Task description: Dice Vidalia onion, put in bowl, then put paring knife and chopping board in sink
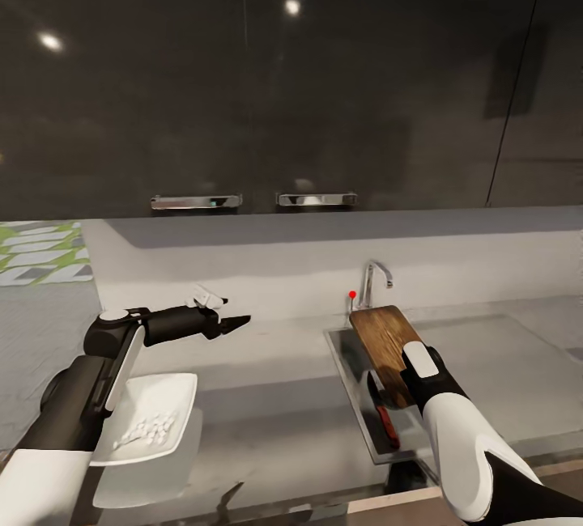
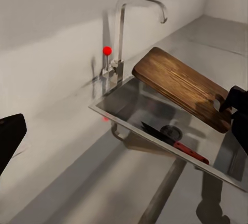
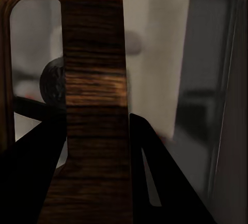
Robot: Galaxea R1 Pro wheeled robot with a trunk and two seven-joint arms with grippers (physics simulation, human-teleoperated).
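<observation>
Nearest, the bowl (image 1: 154, 417) of white diced onion (image 1: 147, 429) sits on the worktop (image 1: 267, 421) under the left arm. The left pincer (image 1: 235, 320) hovers empty; its opening cannot be told. The right pincer (image 3: 95, 146) is clamped on the chopping board (image 1: 387, 341) at its slotted end, long axis tilting away toward the faucet (image 1: 374, 279) over the sink (image 1: 346, 364). The paring knife (image 1: 382, 413) lies below, its blade tip hidden.
</observation>
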